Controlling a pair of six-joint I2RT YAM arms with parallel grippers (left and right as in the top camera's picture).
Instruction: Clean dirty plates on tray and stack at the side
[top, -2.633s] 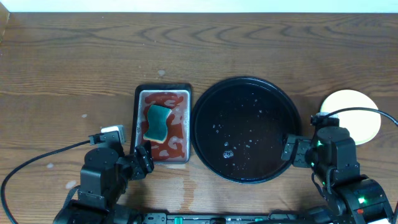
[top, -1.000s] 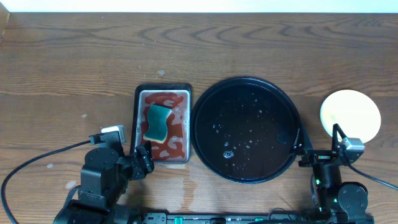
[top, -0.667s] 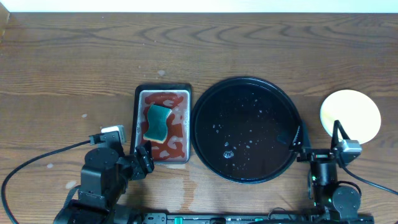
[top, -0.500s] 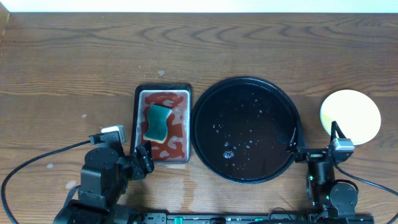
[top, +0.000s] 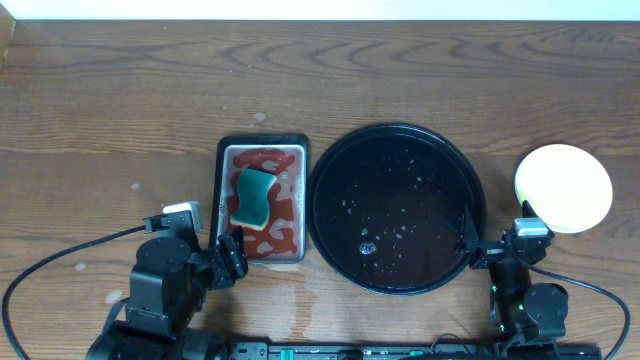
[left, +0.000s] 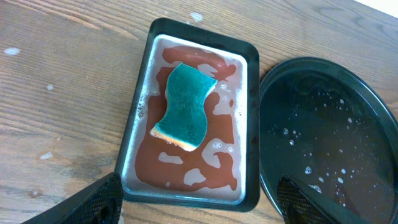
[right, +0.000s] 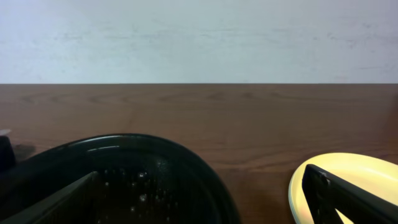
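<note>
Only one yellow plate (top: 563, 188) shows beside the tray (top: 395, 165), anything beneath hidden.

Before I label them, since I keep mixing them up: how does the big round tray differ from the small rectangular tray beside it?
Shape: the round tray is a circle; the rectangular tray is an oblong. Size: the round tray is clearly wider. Contents: the round tray holds only droplets; the rectangular tray holds red-brown liquid and a green sponge. Both have dark raised rims and lie flat on the table.
</note>
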